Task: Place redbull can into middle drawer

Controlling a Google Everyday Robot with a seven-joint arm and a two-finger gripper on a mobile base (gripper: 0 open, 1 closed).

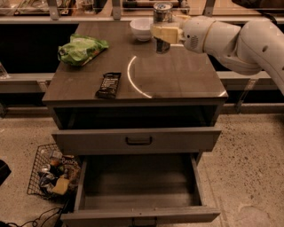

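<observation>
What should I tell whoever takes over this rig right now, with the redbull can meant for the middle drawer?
Claw: shut on the redbull can, at the back of the cabinet top, right of the white bowl.
Can: upright in the grip; it has left the surface.
Middle drawer: pulled wide open, floor bare.
Done: drawer open, can grasped.
Left: carry the can forward past the top's front edge, lower it into the drawer, release.
</observation>
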